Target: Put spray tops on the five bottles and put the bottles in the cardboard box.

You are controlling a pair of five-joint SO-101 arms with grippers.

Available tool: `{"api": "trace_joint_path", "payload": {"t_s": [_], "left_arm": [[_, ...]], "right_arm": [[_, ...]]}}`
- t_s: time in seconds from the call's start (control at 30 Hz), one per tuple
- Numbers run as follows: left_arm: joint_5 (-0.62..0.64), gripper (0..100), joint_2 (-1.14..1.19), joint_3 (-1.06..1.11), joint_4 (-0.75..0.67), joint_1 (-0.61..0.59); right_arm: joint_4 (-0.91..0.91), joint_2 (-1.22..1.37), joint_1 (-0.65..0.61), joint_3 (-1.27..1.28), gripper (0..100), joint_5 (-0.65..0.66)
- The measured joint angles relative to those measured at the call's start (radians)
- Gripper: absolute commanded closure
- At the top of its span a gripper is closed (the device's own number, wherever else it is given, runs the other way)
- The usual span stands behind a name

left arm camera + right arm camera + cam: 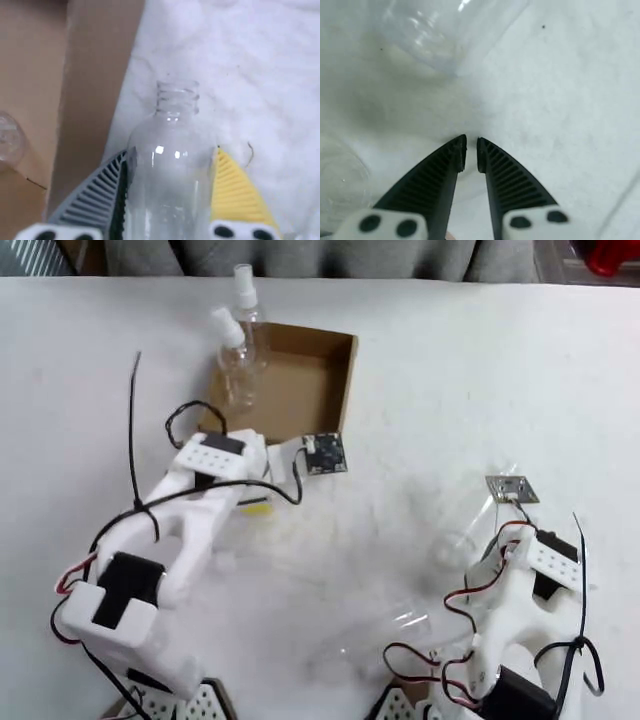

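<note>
left fingers (pixel 116 172) clamp capless bottle (pixel 177 100) at body | right fingers (pixel 456 152) almost shut, empty, over bench (pixel 570 75) | bottle looks light, slick: grip mid-body, neck free

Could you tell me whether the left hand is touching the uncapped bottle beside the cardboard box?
Touching. The left wrist view shows the bottle clamped in the left hand, with its grey and yellow fingers pressed against both sides.

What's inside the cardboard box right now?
Two clear bottles with spray tops, at the box's left side. The left arm covers its near corner; anything there is hidden.
</note>
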Motion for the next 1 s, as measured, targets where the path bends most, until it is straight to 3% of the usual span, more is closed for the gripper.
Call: {"api": "trace_joint_path", "payload": {"t_s": [0.2,0.4,0.67,1.0], "left_arm": [[0.009,98,0.000,0.000,0.000,0.000],[0.157,98,-0.046,0.008,-0.002,-0.003],[0.390,98,-0.422,0.124,0.097,0.031],[0.677,98,-0.939,0.388,0.104,0.051]], "right_arm": [[0.000,0.000,0.000,0.000,98.2,0.000],[0.000,0.000,0.000,0.000,98.2,0.000],[0.000,0.000,0.000,0.000,98.2,0.000],[0.000,0.000,0.000,0.000,98.2,-0.002]]}}
